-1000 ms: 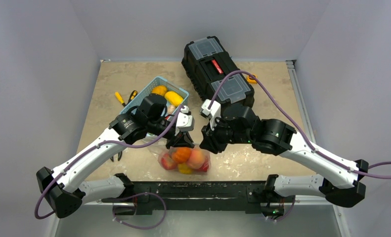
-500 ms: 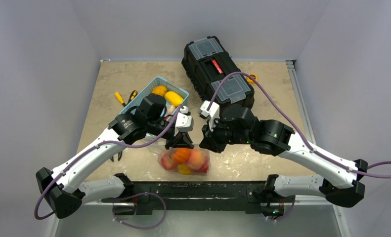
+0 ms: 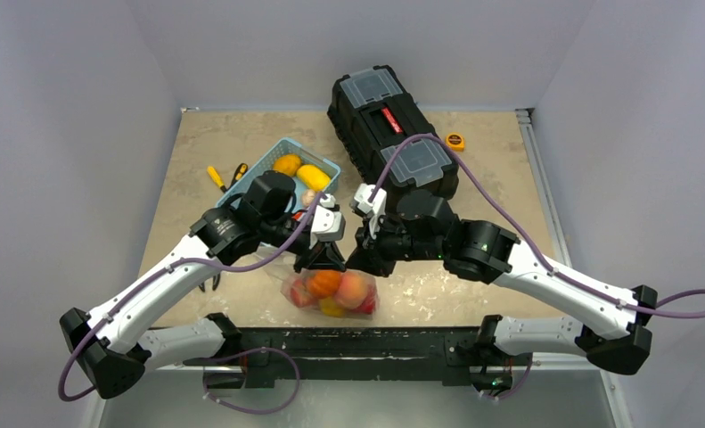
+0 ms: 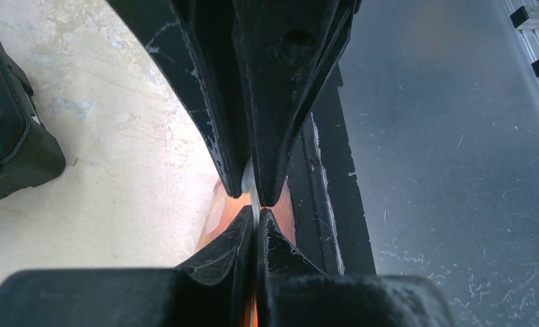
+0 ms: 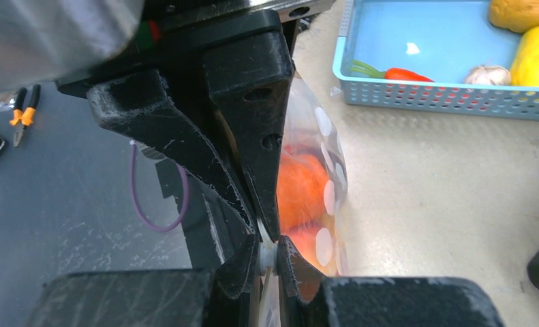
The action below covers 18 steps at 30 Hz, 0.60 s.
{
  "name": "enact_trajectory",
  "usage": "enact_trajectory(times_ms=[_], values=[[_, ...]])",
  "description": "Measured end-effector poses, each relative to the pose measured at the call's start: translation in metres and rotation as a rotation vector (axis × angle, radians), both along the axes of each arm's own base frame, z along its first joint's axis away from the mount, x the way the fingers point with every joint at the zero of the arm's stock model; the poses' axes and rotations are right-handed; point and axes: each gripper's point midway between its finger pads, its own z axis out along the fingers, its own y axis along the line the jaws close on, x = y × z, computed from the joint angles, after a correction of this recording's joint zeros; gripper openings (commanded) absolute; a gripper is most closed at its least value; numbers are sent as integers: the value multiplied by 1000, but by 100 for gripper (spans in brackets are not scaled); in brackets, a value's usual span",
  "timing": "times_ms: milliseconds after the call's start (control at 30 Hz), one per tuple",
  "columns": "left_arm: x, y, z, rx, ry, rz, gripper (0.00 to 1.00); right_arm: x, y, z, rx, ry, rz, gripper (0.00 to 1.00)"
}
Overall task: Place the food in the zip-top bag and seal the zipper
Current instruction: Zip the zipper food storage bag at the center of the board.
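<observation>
The clear dotted zip-top bag (image 3: 332, 291) lies near the table's front edge, holding red, orange and yellow toy food (image 3: 327, 283). My left gripper (image 3: 323, 259) and right gripper (image 3: 357, 261) meet tip to tip just above it. Both are shut on the white zipper strip (image 4: 250, 184). In the left wrist view my gripper (image 4: 256, 216) pinches the strip. In the right wrist view my gripper (image 5: 267, 249) grips a white piece of the zipper (image 5: 266, 259), with the bag (image 5: 322, 197) and orange food (image 5: 299, 187) behind. More food (image 3: 309, 175) sits in the blue basket.
The light-blue basket (image 3: 268, 166) stands behind the left arm and shows in the right wrist view (image 5: 443, 95). A black toolbox (image 3: 391, 134) lies at the back, with a yellow tape measure (image 3: 455, 141) beside it. Yellow-handled tools (image 3: 217, 177) lie left of the basket.
My right gripper has slid left along the bag's top toward my left gripper. Both grippers sit closer together. The bag has barely moved.
</observation>
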Motion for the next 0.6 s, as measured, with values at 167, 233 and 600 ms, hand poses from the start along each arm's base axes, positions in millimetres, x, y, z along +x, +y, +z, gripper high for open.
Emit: enact_trajectory(times_ms=[167,233,600], values=[[-2,1,3,-10,-5,-6,0,-3,10,2,39,2,36,9],[-4,3,2,-4,2,-7,0,-4,13,0,52,5,47,11],[-4,2,3,-10,-5,-15,0,-8,2,-8,125,-9,23,47]])
